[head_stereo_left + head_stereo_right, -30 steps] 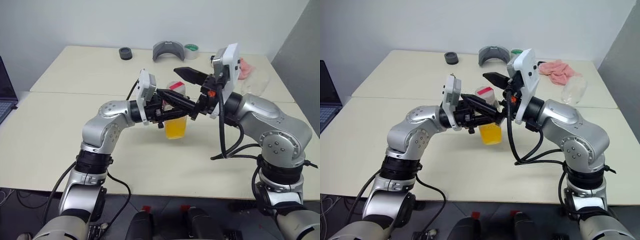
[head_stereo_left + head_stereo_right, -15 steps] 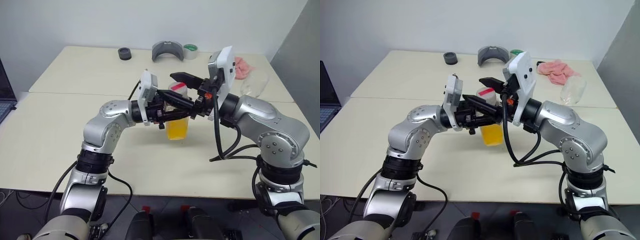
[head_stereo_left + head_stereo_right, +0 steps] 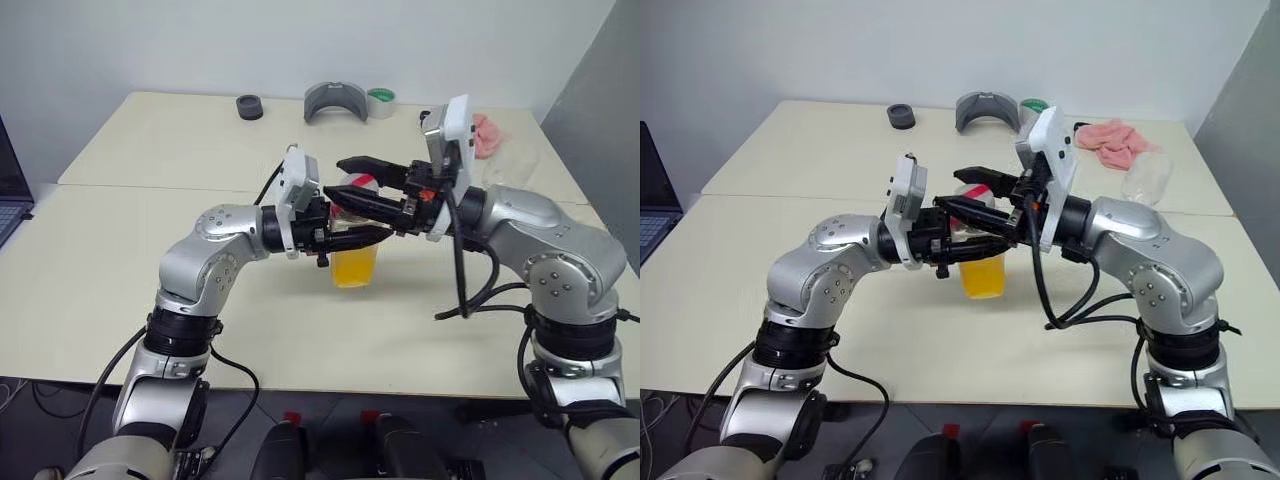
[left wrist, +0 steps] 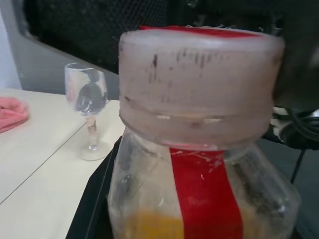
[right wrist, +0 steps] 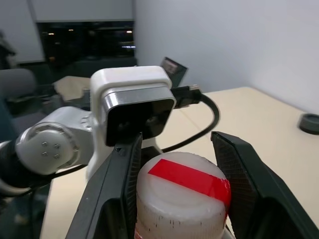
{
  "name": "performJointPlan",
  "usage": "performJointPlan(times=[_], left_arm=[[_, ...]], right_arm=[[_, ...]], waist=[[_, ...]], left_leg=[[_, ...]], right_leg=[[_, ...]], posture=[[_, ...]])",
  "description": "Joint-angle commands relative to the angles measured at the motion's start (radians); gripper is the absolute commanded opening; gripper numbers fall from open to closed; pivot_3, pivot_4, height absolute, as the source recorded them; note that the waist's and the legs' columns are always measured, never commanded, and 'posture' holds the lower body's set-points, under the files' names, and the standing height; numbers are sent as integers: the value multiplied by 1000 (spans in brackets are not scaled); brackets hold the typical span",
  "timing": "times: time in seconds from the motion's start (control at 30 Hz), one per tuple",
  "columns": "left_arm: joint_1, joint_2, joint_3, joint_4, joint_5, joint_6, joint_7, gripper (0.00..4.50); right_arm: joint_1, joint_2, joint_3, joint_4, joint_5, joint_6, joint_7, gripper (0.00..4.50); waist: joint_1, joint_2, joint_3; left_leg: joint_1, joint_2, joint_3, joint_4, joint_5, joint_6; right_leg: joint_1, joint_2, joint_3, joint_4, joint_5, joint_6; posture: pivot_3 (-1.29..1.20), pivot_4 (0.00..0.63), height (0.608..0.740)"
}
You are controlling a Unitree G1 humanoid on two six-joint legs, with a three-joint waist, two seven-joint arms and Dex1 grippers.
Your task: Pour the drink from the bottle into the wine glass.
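Bottle [image 3: 355, 235], frame centre, above the table [image 3: 150, 260]: left gripper [image 3: 372, 236] clenched round its body; right gripper [image 5: 179, 164] straddling the cap [image 5: 182, 196], contact indiscernible. Left wrist view adds wine glass [image 4: 89, 112].

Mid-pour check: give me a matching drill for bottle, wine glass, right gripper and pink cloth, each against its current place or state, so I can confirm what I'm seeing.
Column one:
1. bottle
2. wine glass
3. right gripper
4. pink cloth

Column two:
A. lying crumpled near the far edge of the table
B. at the white cap
C. clamped in the left gripper, orange drink inside, cap on
D. standing upright and empty

Pairs: 1-C, 2-D, 3-B, 4-A
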Motion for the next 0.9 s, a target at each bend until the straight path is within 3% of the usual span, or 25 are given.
performJointPlan(times=[0.03,0.23,0.43,0.6,0.7,0.8,0.9], left_arm=[[-4,25,51,-85,-69,35,-2,1905],[2,47,72,-168,-146,102,6,1905],[-6,40,81,-173,-153,106,50,1905],[9,47,89,-177,-154,98,72,1905],[22,50,95,-162,-142,85,86,1905],[28,55,89,-133,-114,54,84,1905],[19,47,78,-91,-84,18,83,1905]], right_arm=[[-9,-68,-2,41,43,-76,257,1889],[-99,-85,88,221,6,-191,561,1889],[-158,-66,107,312,-29,-234,628,1889],[-134,-117,69,295,-2,-179,630,3631],[-60,-187,-8,202,48,-108,567,4470],[13,-214,-89,95,94,-43,435,4470],[60,-170,-133,-21,81,-14,214,4470]], waist=[[0,0,0],[-5,0,0],[-1,0,0],[1,0,0],[2,0,0],[4,0,0],[-2,0,0]], left_leg=[[0,0,0,0,0,0],[1,1,0,0,0,0],[1,1,0,0,0,0],[1,2,-1,0,0,0],[1,2,-1,0,0,0],[0,2,-2,0,0,0],[0,1,-1,0,0,0]], right_leg=[[0,0,0,0,0,0],[0,1,0,0,0,0],[0,1,0,0,0,0],[0,-1,-1,1,0,0],[1,-3,-1,1,0,0],[1,-4,-1,0,0,0],[1,-3,0,1,0,0]], posture=[[0,150,740],[0,150,740],[0,150,740],[0,150,740],[0,150,740],[0,150,740],[0,150,740]])
